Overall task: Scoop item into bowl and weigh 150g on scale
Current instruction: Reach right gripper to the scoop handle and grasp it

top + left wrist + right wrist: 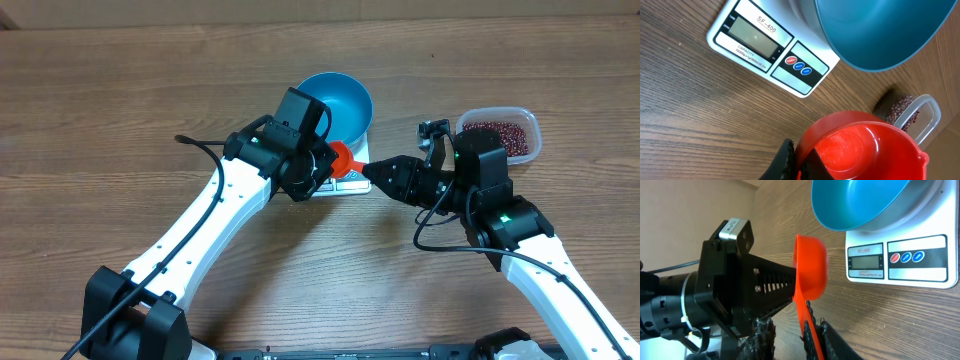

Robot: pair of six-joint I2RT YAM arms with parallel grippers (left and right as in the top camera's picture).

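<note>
The left gripper (325, 168) clamps the red scoop (343, 157) at mid-frame, so the right gripper (368, 172), jaws apart astride its handle, should close squarely before any release.

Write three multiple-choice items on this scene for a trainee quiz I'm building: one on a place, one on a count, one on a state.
1. Where does the bowl stand?
A. on the scale
B. on the bare wood
C. on a shelf

2. How many round buttons does the scale have?
A. one
B. three
C. five

3. How full is the red scoop?
A. full
B. half full
C. empty

Answers:
1. A: both wrist views show the bowl resting on the scale's platform.
2. B: one red and two blue buttons sit beside the display.
3. C: the left wrist view shows its inside bare.
</note>
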